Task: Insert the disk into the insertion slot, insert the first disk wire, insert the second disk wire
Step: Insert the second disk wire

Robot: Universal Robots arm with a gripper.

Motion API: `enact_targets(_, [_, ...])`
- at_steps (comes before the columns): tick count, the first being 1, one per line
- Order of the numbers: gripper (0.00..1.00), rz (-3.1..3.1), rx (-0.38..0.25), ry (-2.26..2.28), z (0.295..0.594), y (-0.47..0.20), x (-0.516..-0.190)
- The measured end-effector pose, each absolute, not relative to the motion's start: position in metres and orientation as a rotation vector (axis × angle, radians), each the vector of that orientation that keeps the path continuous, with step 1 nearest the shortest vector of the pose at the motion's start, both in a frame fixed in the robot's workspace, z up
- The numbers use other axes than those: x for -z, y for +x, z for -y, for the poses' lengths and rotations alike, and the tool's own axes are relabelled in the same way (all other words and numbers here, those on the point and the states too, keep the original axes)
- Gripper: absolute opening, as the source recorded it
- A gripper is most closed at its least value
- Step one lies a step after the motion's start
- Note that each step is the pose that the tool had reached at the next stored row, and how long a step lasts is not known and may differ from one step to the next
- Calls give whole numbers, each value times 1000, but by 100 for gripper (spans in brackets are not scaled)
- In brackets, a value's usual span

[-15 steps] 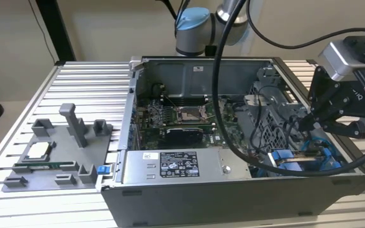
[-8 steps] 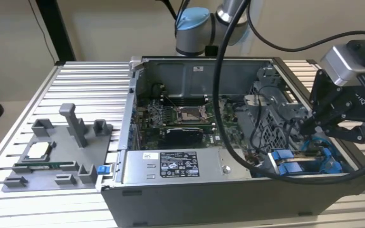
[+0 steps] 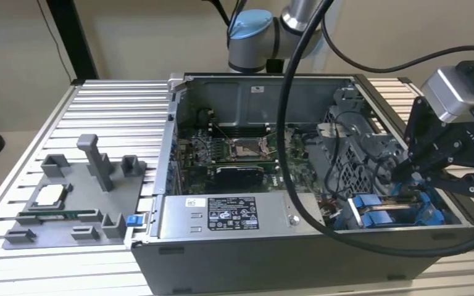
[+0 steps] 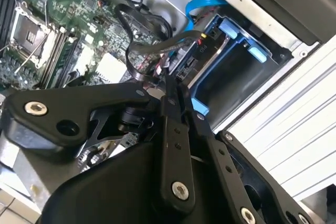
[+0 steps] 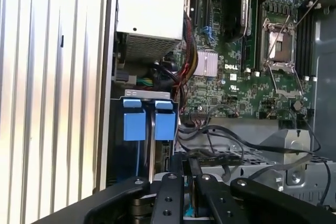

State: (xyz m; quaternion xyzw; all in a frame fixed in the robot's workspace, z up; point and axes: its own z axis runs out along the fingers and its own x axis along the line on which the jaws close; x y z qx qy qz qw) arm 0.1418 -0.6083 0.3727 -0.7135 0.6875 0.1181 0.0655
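The disk sits inside the insertion slot at the case's front corner on the exterior view's right. Its blue carrier frame shows at the slot's mouth. My gripper hangs just behind the slot, above the disk's rear end. Its jaws are pressed together on a black disk wire. That wire runs to a black plug at the disk's edge. I cannot tell whether the plug is seated.
A grey power supply with a white sticker lies along the case front. The motherboard fills the case middle. A blue flat cable curls by the slot. A grey fixture with parts stands on the ribbed table.
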Motion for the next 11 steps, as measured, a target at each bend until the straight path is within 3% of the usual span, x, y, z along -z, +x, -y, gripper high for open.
enact_targets(11, [0, -2075, -354, -2154, 608, 142, -372])
